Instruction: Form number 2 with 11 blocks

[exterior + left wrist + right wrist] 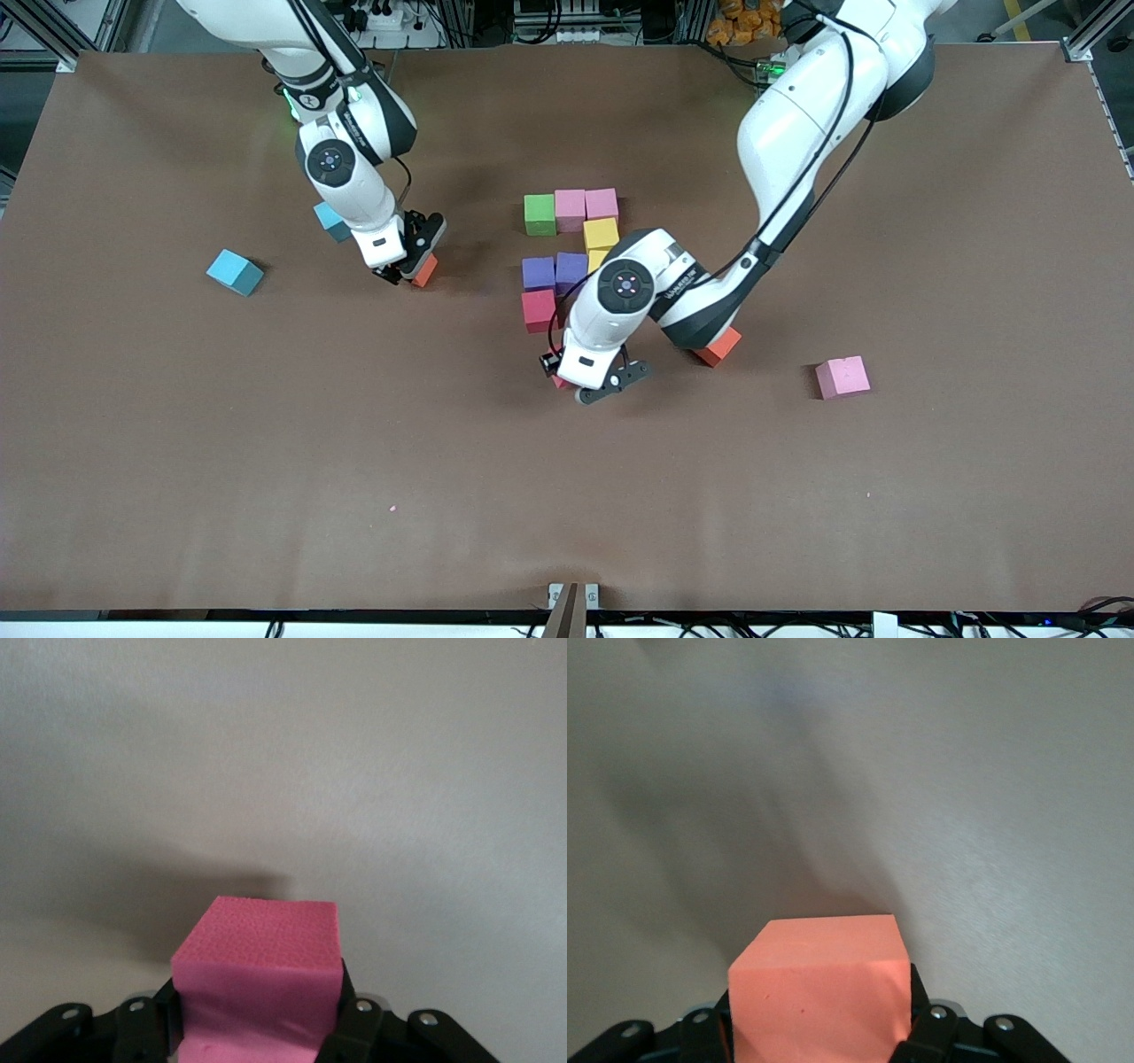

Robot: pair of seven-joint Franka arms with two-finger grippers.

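Touching cubes lie mid-table: green [539,214], two pink [570,210] [601,204], yellow [601,234], a second yellow [598,259] partly hidden, two purple [538,273] [571,268] and red [539,310]. My left gripper [568,383] [259,1020] is shut on a second red cube [560,382] [257,939], low over the table close to that red one. My right gripper [408,266] [819,1032] is closing around an orange cube [426,271] [819,970] on the table toward the right arm's end. Another orange cube [718,346] lies partly under the left arm.
Two light-blue cubes lie toward the right arm's end, one in the open [235,271] and one [332,221] partly hidden by the right arm. A loose pink cube [842,377] lies toward the left arm's end.
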